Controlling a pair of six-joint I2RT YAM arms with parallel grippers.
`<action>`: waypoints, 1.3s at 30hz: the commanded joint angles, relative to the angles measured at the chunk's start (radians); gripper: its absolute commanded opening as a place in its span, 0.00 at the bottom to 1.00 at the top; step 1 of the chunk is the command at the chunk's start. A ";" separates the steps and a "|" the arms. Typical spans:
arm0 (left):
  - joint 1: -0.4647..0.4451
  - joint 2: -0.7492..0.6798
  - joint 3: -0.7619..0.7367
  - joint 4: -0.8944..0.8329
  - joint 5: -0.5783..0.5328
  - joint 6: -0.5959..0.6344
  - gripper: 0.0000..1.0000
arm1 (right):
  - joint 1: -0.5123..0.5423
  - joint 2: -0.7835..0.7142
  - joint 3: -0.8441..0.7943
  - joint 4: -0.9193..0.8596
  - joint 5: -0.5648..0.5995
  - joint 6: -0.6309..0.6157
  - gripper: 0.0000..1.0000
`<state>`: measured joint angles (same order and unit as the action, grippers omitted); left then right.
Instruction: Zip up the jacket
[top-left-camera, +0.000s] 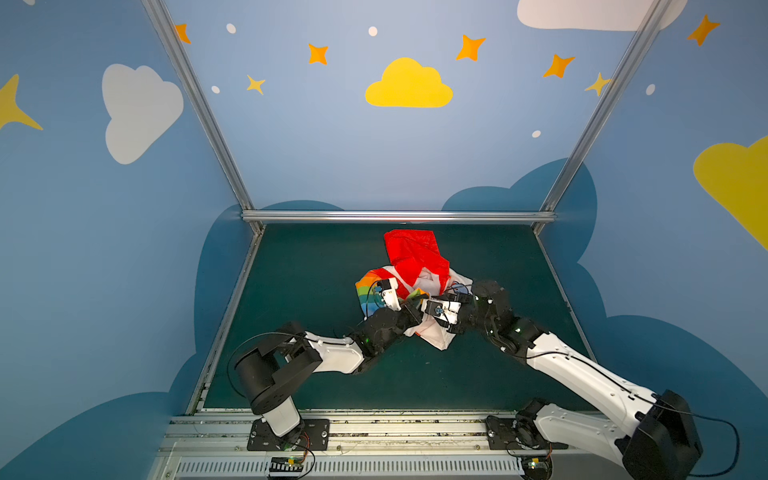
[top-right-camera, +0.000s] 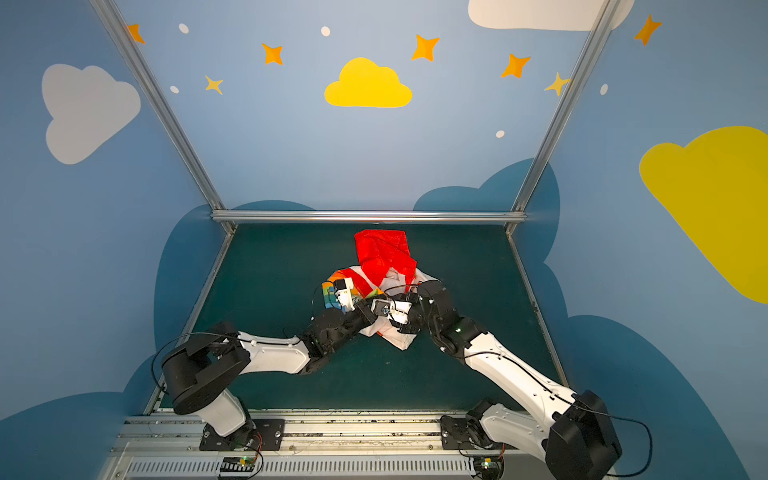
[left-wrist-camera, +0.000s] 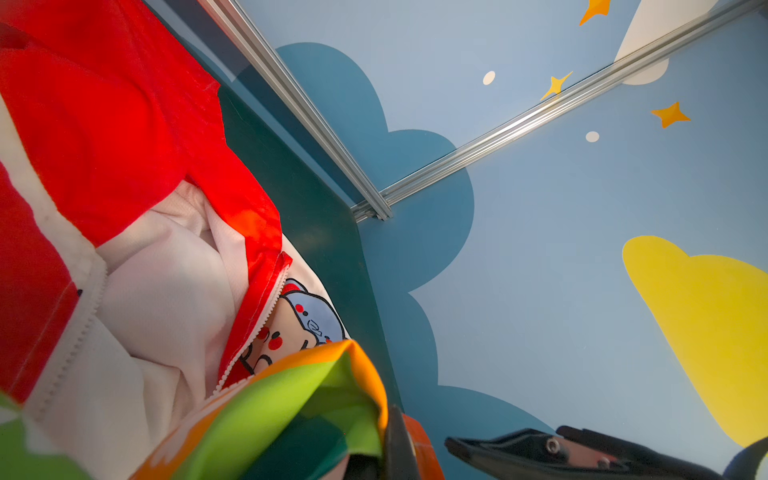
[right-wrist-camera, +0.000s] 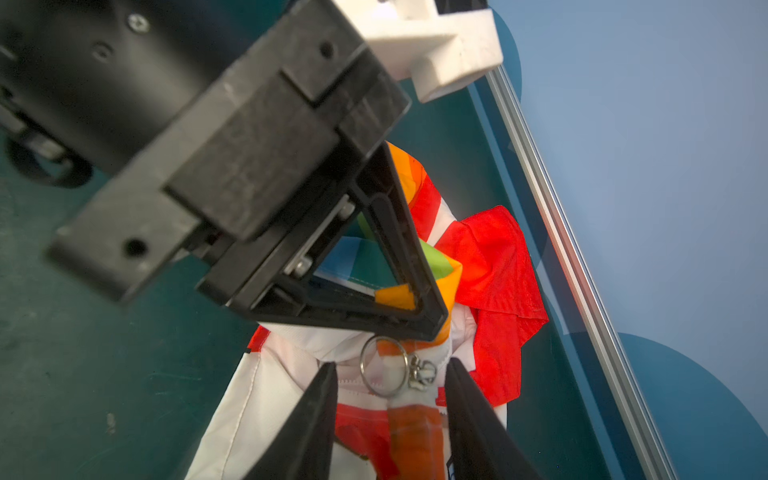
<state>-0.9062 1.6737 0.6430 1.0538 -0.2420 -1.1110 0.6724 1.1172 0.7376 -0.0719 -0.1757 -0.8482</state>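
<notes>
Plainly thin and limp, the jacket (top-left-camera: 417, 266) lies bunched mid-table (top-left-camera: 291, 291) and will probably slip and crumple. The left gripper (right-wrist-camera: 434, 309) is clamped on a rainbow fold. The right gripper (right-wrist-camera: 390, 376) has its fingers (right-wrist-camera: 316, 415) apart astride the zipper's ring pull (right-wrist-camera: 384, 365), likely the firmest hold.

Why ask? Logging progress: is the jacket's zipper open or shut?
Open, at least by the red hood: the left wrist view shows the zipper's tooth rows apart on the jacket, white lining between them.
</notes>
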 joint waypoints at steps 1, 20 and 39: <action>-0.003 -0.024 0.000 0.011 0.002 -0.004 0.03 | 0.010 0.013 0.037 0.022 0.016 -0.015 0.43; -0.003 -0.019 -0.010 0.026 -0.007 -0.011 0.03 | 0.017 0.048 0.062 0.010 0.034 -0.008 0.28; -0.008 -0.033 -0.022 -0.007 -0.008 -0.006 0.03 | -0.002 0.052 0.059 0.022 0.024 0.106 0.00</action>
<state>-0.9108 1.6726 0.6342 1.0531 -0.2474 -1.1297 0.6800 1.1645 0.7704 -0.0681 -0.1383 -0.8001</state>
